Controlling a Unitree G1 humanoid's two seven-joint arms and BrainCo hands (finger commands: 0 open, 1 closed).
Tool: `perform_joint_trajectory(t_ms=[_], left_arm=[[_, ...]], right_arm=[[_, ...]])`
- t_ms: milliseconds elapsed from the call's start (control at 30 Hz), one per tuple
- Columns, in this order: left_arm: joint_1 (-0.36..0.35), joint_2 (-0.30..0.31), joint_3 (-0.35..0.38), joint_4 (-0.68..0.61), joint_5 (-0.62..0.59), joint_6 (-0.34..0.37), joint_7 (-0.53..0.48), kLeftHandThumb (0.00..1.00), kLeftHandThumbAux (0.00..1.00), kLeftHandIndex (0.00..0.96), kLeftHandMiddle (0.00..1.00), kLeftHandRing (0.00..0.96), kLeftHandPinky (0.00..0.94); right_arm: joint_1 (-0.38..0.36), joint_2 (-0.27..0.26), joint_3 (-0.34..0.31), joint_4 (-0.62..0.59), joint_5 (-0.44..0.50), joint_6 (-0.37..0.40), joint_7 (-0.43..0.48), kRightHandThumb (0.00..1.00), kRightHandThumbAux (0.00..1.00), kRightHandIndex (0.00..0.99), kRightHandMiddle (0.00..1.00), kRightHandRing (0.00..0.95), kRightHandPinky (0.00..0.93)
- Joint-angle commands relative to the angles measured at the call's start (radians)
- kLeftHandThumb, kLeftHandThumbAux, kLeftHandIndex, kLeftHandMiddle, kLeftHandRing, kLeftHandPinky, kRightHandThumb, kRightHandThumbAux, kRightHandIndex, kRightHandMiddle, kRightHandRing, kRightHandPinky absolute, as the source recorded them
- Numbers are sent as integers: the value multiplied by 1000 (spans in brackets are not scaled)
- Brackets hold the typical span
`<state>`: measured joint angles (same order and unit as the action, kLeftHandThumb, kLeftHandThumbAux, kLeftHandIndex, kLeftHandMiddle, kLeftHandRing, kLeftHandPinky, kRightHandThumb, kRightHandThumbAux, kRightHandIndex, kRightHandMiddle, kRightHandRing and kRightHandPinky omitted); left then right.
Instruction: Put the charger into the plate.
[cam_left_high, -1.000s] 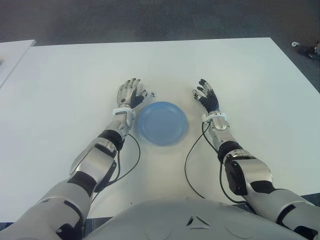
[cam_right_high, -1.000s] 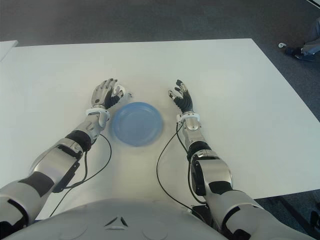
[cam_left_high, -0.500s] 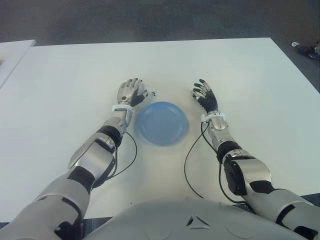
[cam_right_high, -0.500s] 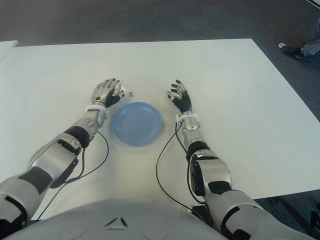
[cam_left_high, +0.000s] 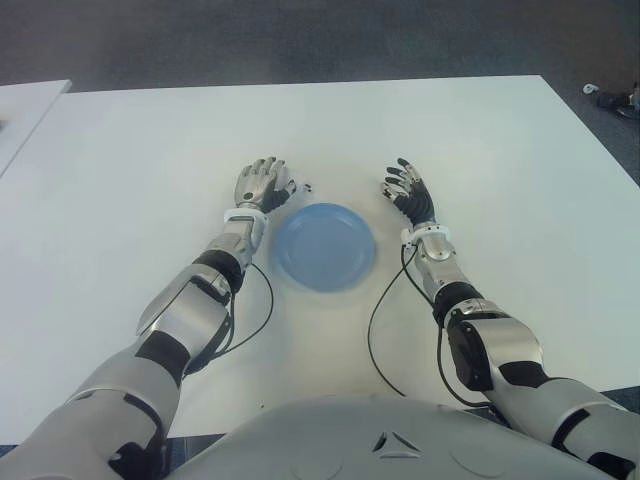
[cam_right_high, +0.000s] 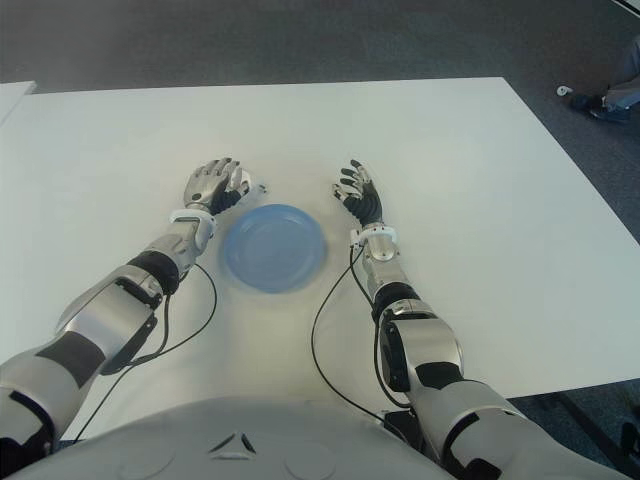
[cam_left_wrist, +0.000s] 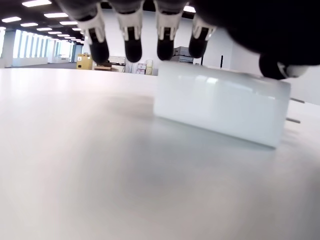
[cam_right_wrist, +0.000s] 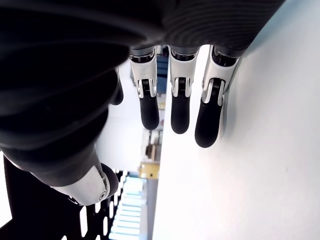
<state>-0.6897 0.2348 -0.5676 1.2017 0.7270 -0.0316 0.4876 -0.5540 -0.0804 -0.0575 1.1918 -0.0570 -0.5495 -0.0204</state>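
The left hand (cam_left_high: 262, 186) hovers low over the table (cam_left_high: 480, 140), fingers spread, with the plate (cam_left_high: 325, 246) just beside its wrist on the inner side; the right hand (cam_left_high: 408, 190) shows on the plate's other side, relaxed and empty. From the left wrist, the white charger (cam_left_wrist: 220, 107) lies on the table under the fingertips (cam_left_wrist: 131, 50), thumb at its far corner, not yet gripped. This looks like the reach-to-grasp step: next the fingers must close round the block, lift, and swing it toward the plate.
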Motion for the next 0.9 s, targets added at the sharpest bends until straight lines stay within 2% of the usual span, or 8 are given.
perform_joint_trajectory(t_ms=[33,600,900], left_arm=[[27,-2,-16,36,8,-3,-45,120,121,0,0,0,0],[21,3,-15,55,5,-21,-63,118,146,0,0,0,0],[28,27,-25,51,17,-72,-37,125,146,0,0,0,0]], right_arm=[[72,23,15,62,-18,53,9,19,773,46,208,214,214],[74,23,16,59,-26,46,14,13,771,90,233,247,265],[74,20,24,60,-35,49,8,2,737,113,244,253,252]])
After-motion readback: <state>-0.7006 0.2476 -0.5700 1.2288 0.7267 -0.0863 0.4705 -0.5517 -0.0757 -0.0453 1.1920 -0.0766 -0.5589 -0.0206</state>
